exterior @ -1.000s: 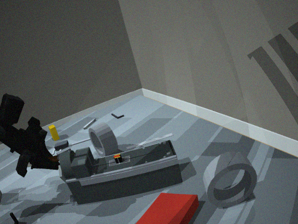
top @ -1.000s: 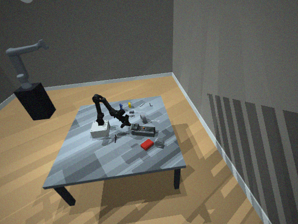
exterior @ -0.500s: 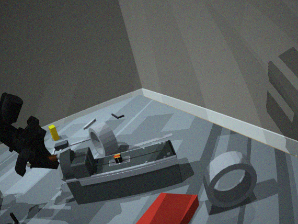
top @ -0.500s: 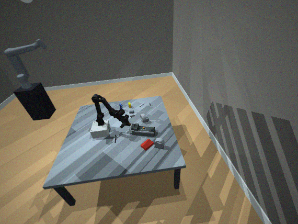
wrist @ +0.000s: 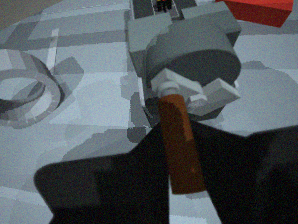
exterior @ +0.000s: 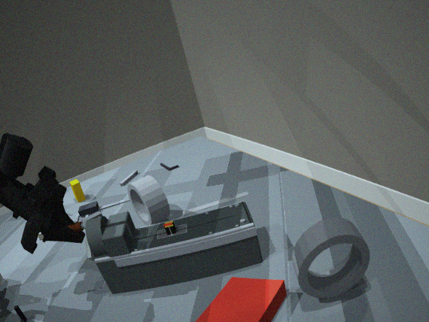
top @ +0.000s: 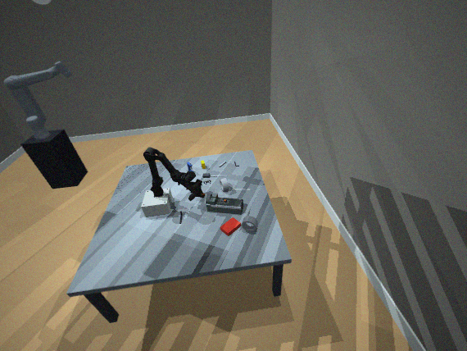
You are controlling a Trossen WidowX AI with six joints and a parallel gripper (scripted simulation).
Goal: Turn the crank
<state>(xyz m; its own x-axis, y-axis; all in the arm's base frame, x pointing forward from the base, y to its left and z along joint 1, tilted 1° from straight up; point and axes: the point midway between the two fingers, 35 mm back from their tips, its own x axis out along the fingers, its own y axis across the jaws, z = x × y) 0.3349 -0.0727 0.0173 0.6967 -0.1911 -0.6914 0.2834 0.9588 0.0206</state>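
Note:
The grey machine (top: 233,207) (exterior: 188,268) (wrist: 210,70) lies on the table, its round hub (exterior: 95,237) facing the arm. A pale crank arm (wrist: 220,96) crosses the hub and carries an orange-brown handle (exterior: 76,226) (wrist: 177,150). My gripper (exterior: 78,231) (wrist: 172,126) is shut on this handle, one black finger on each side. The small slide (exterior: 170,228) (top: 225,201) with red and yellow on top stands in the channel, nearer the hub than the far end. The brass marks are too small to tell apart, so the pointer's exact level against them cannot be read.
A red block (top: 230,226) (exterior: 244,301) (wrist: 265,10) and a grey ring (top: 250,224) (exterior: 327,230) lie beside the machine. A pale ring (top: 224,184) (exterior: 156,195) (wrist: 53,95) stands on its other side. A yellow block (top: 203,165) (exterior: 77,191) stands farther back.

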